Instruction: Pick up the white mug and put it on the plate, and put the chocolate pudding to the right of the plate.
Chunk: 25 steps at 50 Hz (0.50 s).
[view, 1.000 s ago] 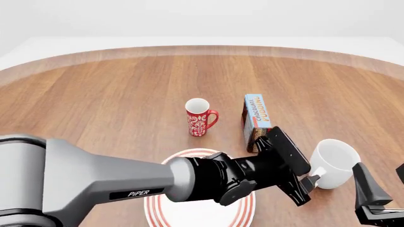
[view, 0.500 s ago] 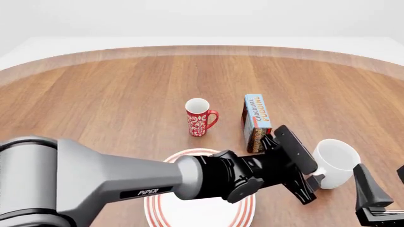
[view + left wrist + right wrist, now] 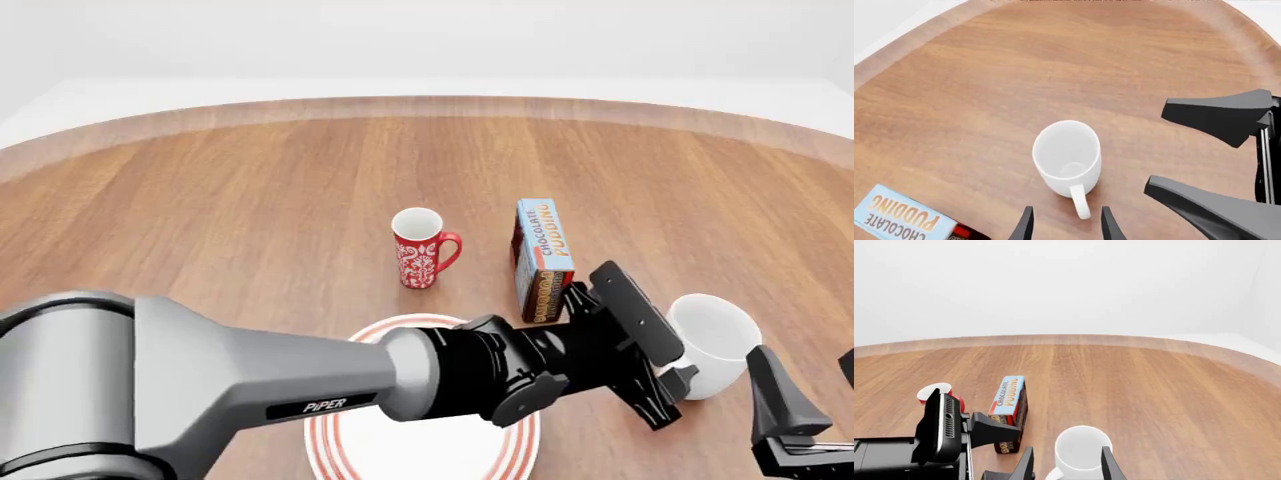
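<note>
**A:** so where's everything sitting right now?

**B:** the white mug (image 3: 714, 343) is upright on the table (image 3: 240, 200), near right, mouth up. Its handle (image 3: 1080, 201) points toward the left gripper (image 3: 1066, 227). The plate (image 3: 424, 440) is at the near edge, middle-ish, mostly hidden under the left arm (image 3: 267, 390). The pudding box (image 3: 541, 258) stands on edge just far-left of the white mug, and the red mug (image 3: 422, 248) is to the left of the box.

**A:** left gripper got anything?

**B:** nope. The fingers (image 3: 1025, 227) are parted with the handle's tip right in the gap between them, but I can't tell if either one touches it. Nothing's lifted, the mug is flat on the wood.

**A:** and the right one?

**B:** the right gripper (image 3: 1065, 465) is also parted and holding nothing. It sits at the near right corner, just on the near side of the white mug, and in its wrist view the mug shows between its fingertips. Can't say whether it's touching.
</note>
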Available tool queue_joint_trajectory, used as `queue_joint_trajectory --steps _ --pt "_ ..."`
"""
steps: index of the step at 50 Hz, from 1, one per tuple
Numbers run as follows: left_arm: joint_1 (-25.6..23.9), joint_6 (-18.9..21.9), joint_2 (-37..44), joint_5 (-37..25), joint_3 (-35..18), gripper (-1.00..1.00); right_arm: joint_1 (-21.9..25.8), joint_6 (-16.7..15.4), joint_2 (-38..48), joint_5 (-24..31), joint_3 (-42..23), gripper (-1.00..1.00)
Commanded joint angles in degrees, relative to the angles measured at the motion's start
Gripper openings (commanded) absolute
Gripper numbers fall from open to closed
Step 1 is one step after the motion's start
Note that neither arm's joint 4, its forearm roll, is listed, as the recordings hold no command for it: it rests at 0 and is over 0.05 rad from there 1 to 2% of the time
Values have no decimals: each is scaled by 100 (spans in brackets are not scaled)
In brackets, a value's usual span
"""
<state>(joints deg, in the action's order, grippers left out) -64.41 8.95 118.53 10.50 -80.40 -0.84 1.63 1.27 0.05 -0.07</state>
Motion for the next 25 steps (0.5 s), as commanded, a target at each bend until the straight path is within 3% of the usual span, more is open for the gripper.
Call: queue_joint_trajectory --steps 1,15,25 --pt "-8 -17 81 -23 -131 100 -6 12 -19 21 0 100" --pt "-33 -64 179 -42 -250 100 -20 36 252 -236 4 100" --pt "-66 -114 273 -55 -337 100 -25 48 123 -92 -2 100"
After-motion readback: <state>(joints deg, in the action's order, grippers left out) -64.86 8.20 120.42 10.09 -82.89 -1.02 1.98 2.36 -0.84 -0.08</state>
